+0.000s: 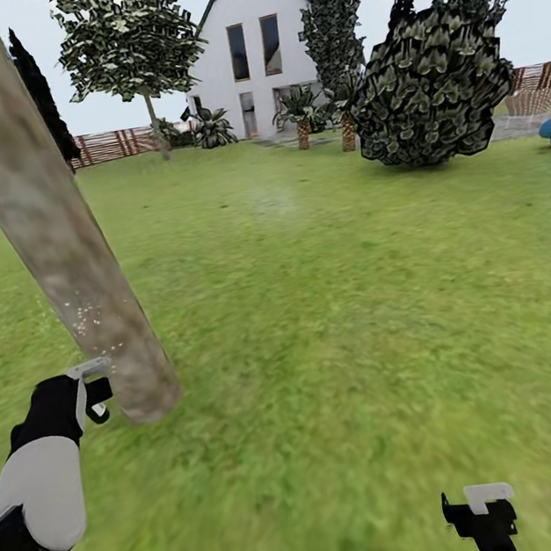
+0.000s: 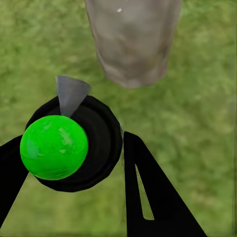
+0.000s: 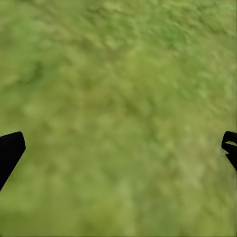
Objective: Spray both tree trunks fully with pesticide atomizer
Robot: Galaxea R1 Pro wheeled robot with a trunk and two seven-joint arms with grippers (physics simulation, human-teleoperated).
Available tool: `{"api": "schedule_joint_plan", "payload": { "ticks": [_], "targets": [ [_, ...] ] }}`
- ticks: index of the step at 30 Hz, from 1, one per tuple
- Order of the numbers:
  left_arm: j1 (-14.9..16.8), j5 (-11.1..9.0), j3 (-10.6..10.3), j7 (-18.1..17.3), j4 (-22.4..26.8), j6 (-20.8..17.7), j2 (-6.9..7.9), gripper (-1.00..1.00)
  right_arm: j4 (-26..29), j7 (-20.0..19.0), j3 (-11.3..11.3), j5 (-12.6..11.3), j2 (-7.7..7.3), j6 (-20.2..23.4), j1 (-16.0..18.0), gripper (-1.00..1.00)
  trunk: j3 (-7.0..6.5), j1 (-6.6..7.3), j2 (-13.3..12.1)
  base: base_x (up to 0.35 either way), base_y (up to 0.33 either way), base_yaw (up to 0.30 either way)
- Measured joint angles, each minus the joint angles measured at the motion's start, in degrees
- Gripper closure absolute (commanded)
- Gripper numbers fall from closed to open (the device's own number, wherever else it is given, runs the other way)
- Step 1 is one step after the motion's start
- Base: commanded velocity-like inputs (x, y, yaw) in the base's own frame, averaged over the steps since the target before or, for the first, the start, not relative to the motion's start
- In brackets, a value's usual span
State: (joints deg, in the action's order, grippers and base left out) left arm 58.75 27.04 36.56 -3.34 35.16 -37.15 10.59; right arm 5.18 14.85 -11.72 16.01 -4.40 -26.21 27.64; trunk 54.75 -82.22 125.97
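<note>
Head view: left gripper (image 1: 88, 396) clamps 1 atomizer (image 1: 88, 385), nozzle aimed at the tree trunk (image 1: 45, 223) just beside it. Trunk's long axis leans; right gripper (image 1: 481, 517) is spread, holds nothing

The pesticide atomizer (image 2: 69, 145) sits between the left gripper's (image 1: 86, 399) closed fingers (image 2: 148, 197): a black round body topped by a bright green ball, with a grey nozzle (image 2: 70, 94) pointing at the nearest tree trunk (image 1: 45, 223). That trunk is thick, pale grey-brown and mottled, bare of branches, and leans across the head view with its base on the lawn (image 1: 333, 302), just beside the nozzle. Small white specks dot the bark low down. A second tree (image 1: 130, 45) with a dark-green leafy crown and thin trunk stands well apart near the slatted fence (image 1: 112, 145).
</note>
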Motion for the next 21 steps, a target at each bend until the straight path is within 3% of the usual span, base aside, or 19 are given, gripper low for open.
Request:
{"api": "schedule_joint_plan", "payload": {
  "ticks": [7, 17, 21],
  "targets": [
    [-0.3, 0.3, -0.2, 0.2, 0.0, 0.1, 0.44, 1.0, 0.0, 0.0, 0.1, 0.0, 0.0, 0.0, 0.0, -1.0, 0.0, 0.0, 0.0, 0.171, -0.254, 0.026],
    [-0.3, 2.4, -0.2, 0.2, 0.0, 0.1, 0.56, 1.0, 0.0, 0.0, 0.1, 0.0, 0.09, 0.0, 0.0, -1.0, 0.0, 0.0, 0.0, 0.172, -0.253, 0.256],
    [-0.3, 2.5, -0.2, 0.2, 0.0, 0.1, 0.45, 1.0, 0.0, 0.0, 0.0, 0.0, 0.0, 0.0, 0.0, -1.0, 0.0, 0.0, 0.0, 0.187, -0.243, 0.058]
  ]
}}
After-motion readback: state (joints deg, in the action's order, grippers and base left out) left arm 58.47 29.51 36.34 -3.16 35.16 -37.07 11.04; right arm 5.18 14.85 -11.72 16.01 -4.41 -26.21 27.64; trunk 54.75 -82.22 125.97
